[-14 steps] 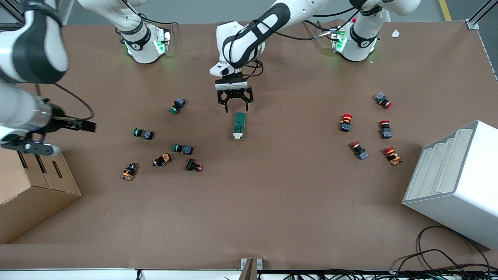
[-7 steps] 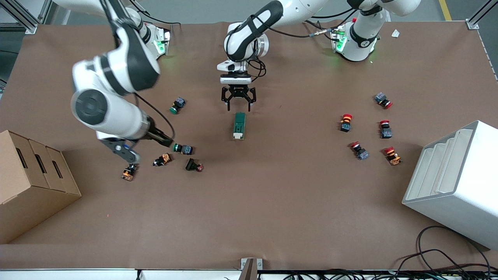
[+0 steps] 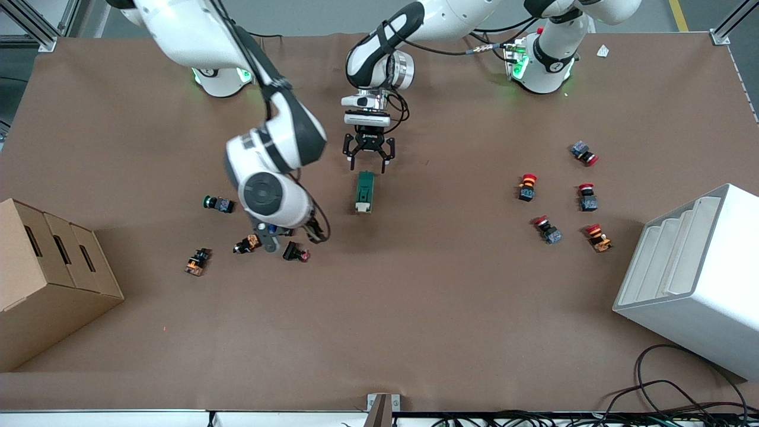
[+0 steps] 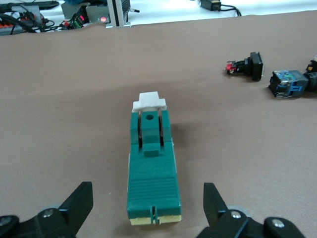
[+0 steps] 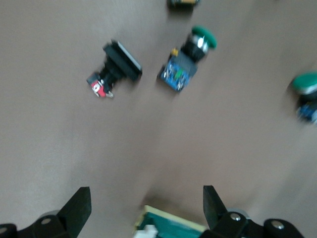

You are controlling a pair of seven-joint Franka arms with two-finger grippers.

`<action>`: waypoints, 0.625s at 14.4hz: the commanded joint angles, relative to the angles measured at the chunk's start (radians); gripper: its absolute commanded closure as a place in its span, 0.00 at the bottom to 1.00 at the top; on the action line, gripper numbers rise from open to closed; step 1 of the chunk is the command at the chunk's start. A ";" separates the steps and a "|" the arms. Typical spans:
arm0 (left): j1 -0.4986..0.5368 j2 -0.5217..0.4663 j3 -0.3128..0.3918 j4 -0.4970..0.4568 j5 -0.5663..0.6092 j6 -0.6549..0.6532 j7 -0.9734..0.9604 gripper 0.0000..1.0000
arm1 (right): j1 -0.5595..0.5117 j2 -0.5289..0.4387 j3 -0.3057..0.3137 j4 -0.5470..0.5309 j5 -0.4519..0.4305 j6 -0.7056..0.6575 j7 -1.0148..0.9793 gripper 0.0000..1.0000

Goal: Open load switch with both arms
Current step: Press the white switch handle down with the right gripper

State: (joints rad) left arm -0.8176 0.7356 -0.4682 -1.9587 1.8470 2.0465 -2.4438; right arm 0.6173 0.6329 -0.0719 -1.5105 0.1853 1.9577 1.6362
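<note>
The load switch (image 3: 364, 191) lies flat mid-table, a dark-green block whose white lever end is nearer the front camera. In the left wrist view the load switch (image 4: 151, 168) shows lengthwise. My left gripper (image 3: 368, 160) is open just over the switch's end nearest the robots' bases. Its fingers (image 4: 81, 203) stand either side of that cream-edged end, apart from it. My right gripper (image 3: 319, 232) hangs open over the table beside the lever end. In the right wrist view that gripper (image 5: 146, 206) has only a corner of the switch (image 5: 171, 230) between its fingers.
Green-capped buttons (image 3: 218, 204), orange ones (image 3: 247, 244) and a black one (image 3: 295, 252) lie under and around the right arm. Red-capped buttons (image 3: 526, 186) lie toward the left arm's end. A cardboard box (image 3: 47, 279) and a white bin (image 3: 694, 279) stand at the table's two ends.
The right arm has swung from over the cardboard box, across the button cluster, toward the switch. The left gripper has crept slightly closer to the switch's end, still open.
</note>
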 commanded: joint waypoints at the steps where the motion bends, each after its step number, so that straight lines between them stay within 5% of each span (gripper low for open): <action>1: -0.018 0.033 0.008 0.029 0.043 -0.051 -0.029 0.02 | 0.051 0.093 -0.009 0.082 0.028 0.033 0.146 0.00; 9: -0.043 0.122 0.010 0.092 0.067 -0.118 -0.051 0.02 | 0.078 0.179 -0.009 0.081 0.216 0.082 0.203 0.00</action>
State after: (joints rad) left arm -0.8412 0.8222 -0.4666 -1.9081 1.8943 1.9534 -2.4798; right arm 0.6898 0.8073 -0.0749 -1.4481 0.3435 2.0460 1.8245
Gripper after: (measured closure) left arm 0.013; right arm 0.000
